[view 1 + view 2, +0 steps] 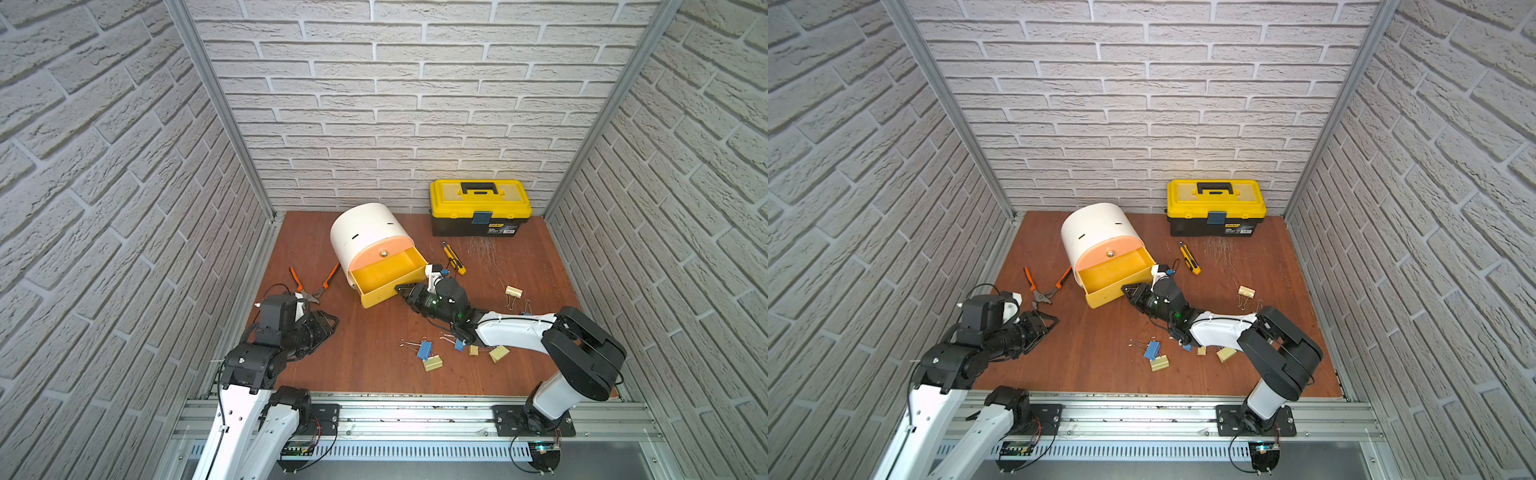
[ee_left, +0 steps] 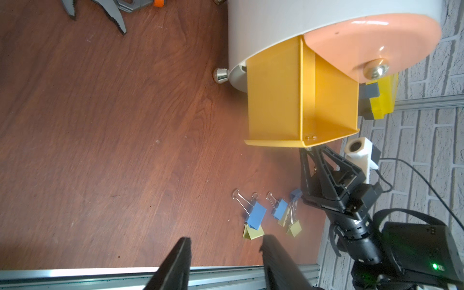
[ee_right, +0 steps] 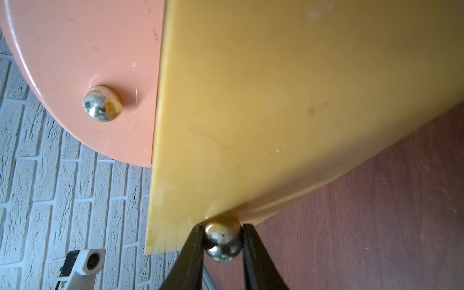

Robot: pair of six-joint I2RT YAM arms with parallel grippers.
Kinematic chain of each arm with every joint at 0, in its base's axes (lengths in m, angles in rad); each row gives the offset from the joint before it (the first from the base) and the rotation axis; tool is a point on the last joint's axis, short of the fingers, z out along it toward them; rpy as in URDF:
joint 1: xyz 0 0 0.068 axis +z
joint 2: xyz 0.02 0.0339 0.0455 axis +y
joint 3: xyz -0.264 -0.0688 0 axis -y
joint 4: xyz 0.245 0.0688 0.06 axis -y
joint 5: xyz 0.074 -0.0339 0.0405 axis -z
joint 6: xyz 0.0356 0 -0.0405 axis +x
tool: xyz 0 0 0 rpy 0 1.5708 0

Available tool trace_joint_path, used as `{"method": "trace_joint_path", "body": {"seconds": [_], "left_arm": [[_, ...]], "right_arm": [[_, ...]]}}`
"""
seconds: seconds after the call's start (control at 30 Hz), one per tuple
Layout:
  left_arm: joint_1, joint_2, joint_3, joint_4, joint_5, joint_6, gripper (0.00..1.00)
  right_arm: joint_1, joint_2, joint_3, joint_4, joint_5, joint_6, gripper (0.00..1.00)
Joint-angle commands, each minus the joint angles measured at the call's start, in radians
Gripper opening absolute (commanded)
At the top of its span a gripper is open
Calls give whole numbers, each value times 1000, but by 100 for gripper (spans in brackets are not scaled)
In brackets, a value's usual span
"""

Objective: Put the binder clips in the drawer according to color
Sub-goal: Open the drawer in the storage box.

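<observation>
Place: we are looking at a robot test cell dressed as a workshop.
Walls: faux white brick panels (image 1: pixel 374 124) are standing in aluminium framing (image 1: pixel 216 104).
Clues: a toolbox (image 1: pixel 480 208) and pliers (image 1: pixel 311 286) are lying on the wooden floor (image 1: pixel 374 353).

Right hand (image 1: pixel 1128 291) at front of pulled-out yellow drawer (image 1: pixel 1115 277) of white cabinet (image 1: pixel 1092 232); grip itself not clear here. Peach drawer (image 1: pixel 1106 253) above, closed. Binder clips (image 1: pixel 1156 353) on worktop (image 1: pixel 1092 353) mostly on near side of right hand, under forearm. Utility knife (image 1: pixel 1189 258) just beyond wrist. Left hand (image 1: pixel 1047 323) apart, near pliers (image 1: pixel 1045 286).
</observation>
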Motion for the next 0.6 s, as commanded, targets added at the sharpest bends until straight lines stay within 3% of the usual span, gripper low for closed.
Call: {"method": "trace_joint_path", "body": {"seconds": [0.0,0.37,0.57], "left_arm": [[6,2,27,30,-9,14,51],[6,-8,29,27,-11,11,51],[6,-10,21,36,-13,9,51]], "right_arm": [[17,-30,-17,-4,2,-14,27],[24,-41,-18,-35,-1,-24,29],[23,-62,-13,-93,11,-35,47]]}}
